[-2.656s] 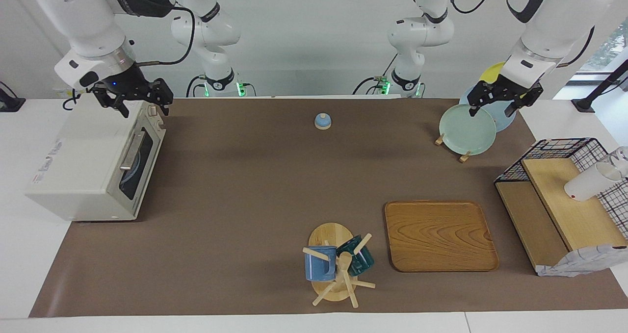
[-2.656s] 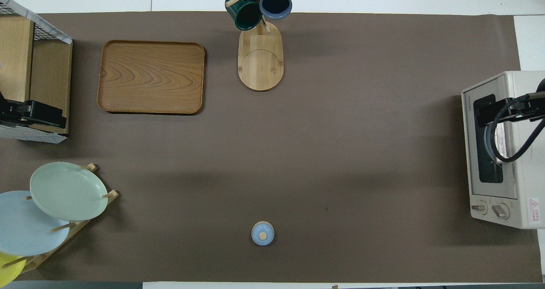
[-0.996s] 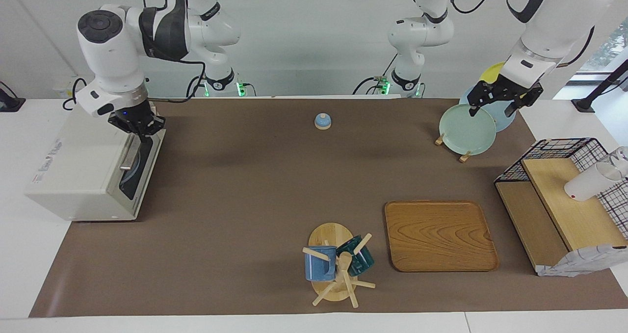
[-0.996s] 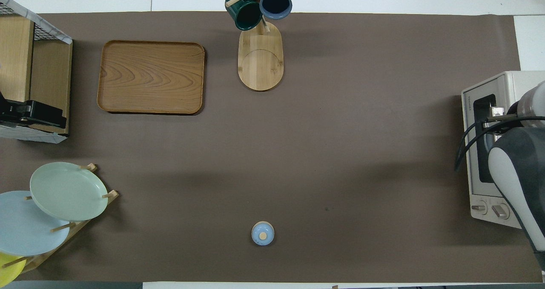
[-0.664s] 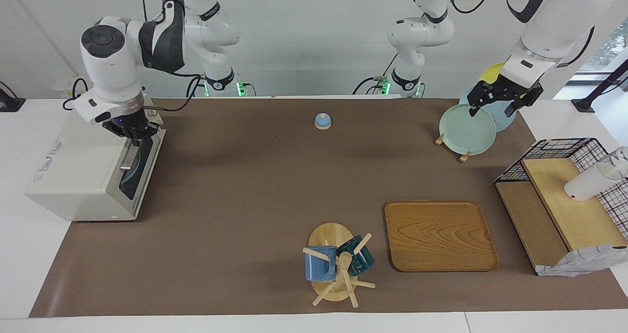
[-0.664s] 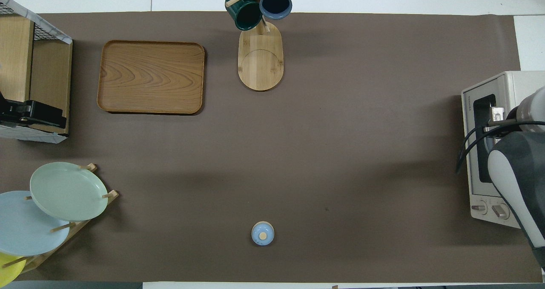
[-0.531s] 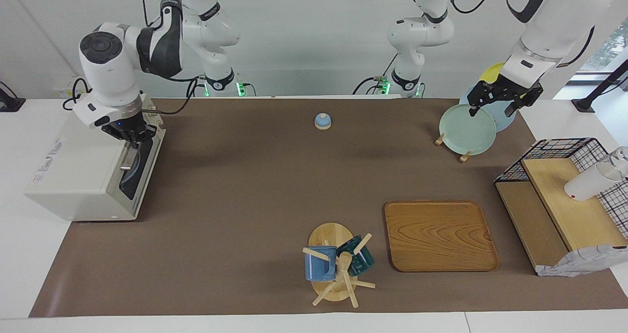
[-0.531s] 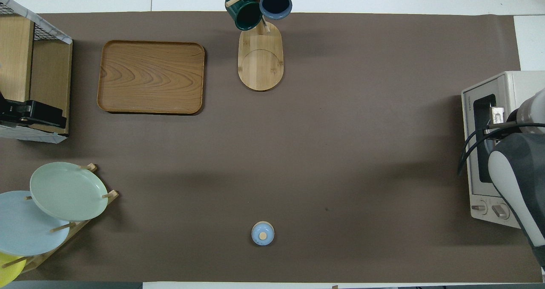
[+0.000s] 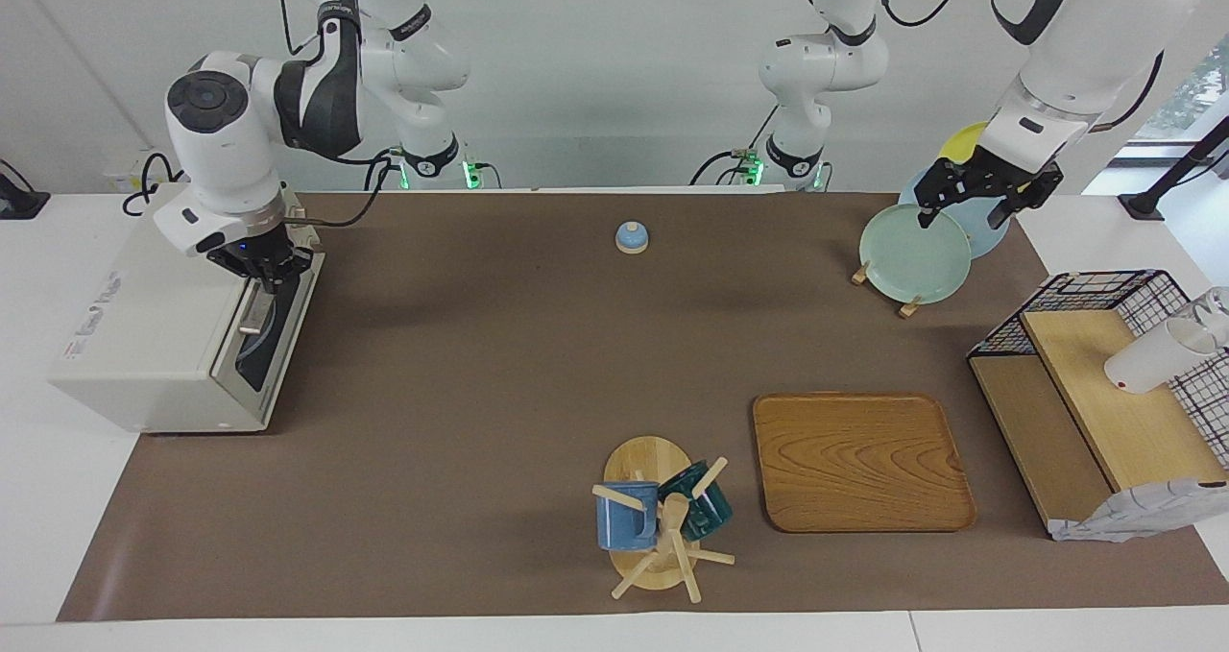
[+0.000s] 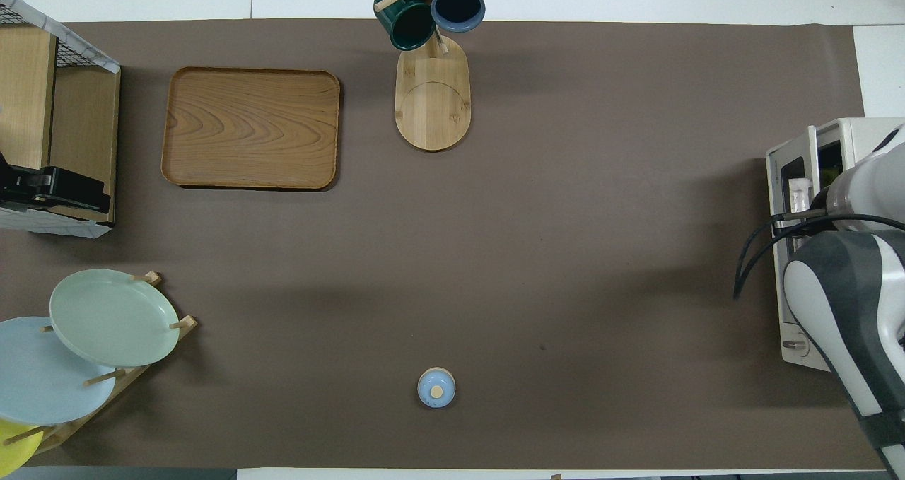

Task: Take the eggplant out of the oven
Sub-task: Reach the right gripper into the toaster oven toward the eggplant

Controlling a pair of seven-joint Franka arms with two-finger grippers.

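Brown matting (image 9: 480,364) covers the white table, with pale wall at the robots' end. Clock directions are read on the facing view.

At 9 o'clock sits the cream toaster oven (image 9: 144,335), its dark glass door (image 9: 274,330) turned toward the middle of the mat. The right gripper (image 9: 264,266) is down at the end of the metal door handle (image 9: 252,314) nearer the robots, its fingertips closed together on the bar. From overhead the door's top edge stands slightly away from the oven body, leaving a narrow gap. The eggplant cannot be made out; what shows through that gap is too dark to tell.

At 2 o'clock the left gripper (image 9: 965,215) hangs high beside the wooden plate rack (image 9: 907,308), jaws spread wide with nothing between them; that arm waits.

A small blue lid with a wooden knob (image 9: 631,237) lies at 12 o'clock. The wooden tray (image 9: 859,460) is at 4 o'clock, and the mug tree (image 9: 648,460), with 2 mugs, is at 6 o'clock.
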